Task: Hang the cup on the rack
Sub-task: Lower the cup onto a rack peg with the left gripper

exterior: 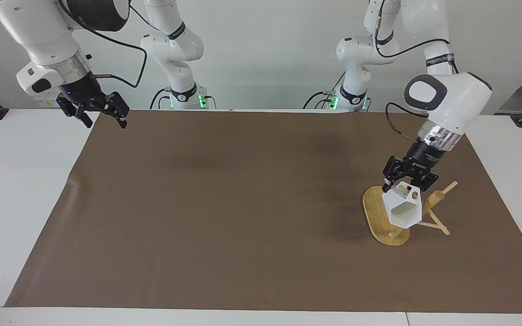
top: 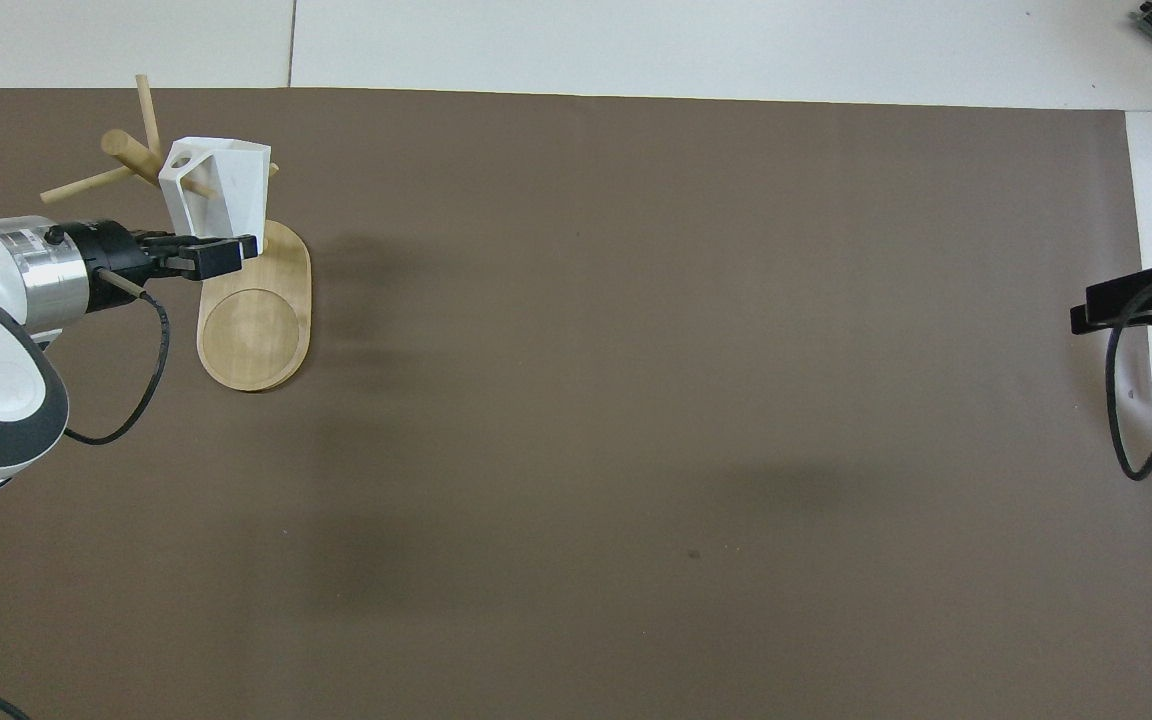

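Note:
The white faceted cup (exterior: 403, 210) hangs tilted on a peg of the bamboo rack (exterior: 378, 213), and the peg passes through its handle hole. In the overhead view the cup (top: 221, 190) sits beside the rack's post (top: 131, 155), over the oval base (top: 256, 325). My left gripper (exterior: 407, 184) is closed on the cup's handle end; it also shows in the overhead view (top: 221, 255). My right gripper (exterior: 104, 121) is open and empty, raised over the mat's corner at the right arm's end, and it shows in the overhead view (top: 1101, 308).
A brown mat (exterior: 243, 203) covers most of the white table (exterior: 21, 203). The rack stands at the left arm's end of the mat. A black cable (top: 1126, 400) hangs from the right arm.

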### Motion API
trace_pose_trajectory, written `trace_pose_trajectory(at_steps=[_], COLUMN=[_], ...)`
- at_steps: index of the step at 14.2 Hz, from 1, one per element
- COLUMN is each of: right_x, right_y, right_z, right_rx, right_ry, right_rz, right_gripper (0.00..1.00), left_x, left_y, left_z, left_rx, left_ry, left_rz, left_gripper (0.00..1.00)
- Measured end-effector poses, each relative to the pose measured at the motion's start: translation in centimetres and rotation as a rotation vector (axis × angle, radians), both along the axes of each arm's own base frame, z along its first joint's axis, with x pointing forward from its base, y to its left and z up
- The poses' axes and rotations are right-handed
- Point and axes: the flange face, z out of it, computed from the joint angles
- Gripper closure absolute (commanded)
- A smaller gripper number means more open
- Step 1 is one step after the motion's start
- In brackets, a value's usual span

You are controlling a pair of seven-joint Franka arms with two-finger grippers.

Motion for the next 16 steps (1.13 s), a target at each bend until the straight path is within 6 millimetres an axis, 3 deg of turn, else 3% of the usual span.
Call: trace_pose_trajectory(at_steps=[7,10,13,16], right_x=[0.0,-0.1,-0.1,-0.1], right_y=[0.0,-0.7,-0.9,-1.3], right_z=[0.0,0.0,0.0,0.0], right_rx=[0.000,0.000,0.000,0.000], right_ry=[0.000,0.000,0.000,0.000], right_rz=[-0.001,-0.012,-0.016,-0.024], right_gripper=[0.00,0.00,0.00,0.00], left_x=[0.0,0.0,0.0,0.0], left_y=[0.6,0.6,0.6,0.7], left_z=[-0.1,-0.1,-0.1,-0.1], left_rx=[-0.001,-0.001,0.001,0.003], left_ry=[0.004,0.004,0.005,0.006], left_rz=[0.010,0.009,0.007,0.006], left_gripper=[0.99,0.78,0.47,0.32])
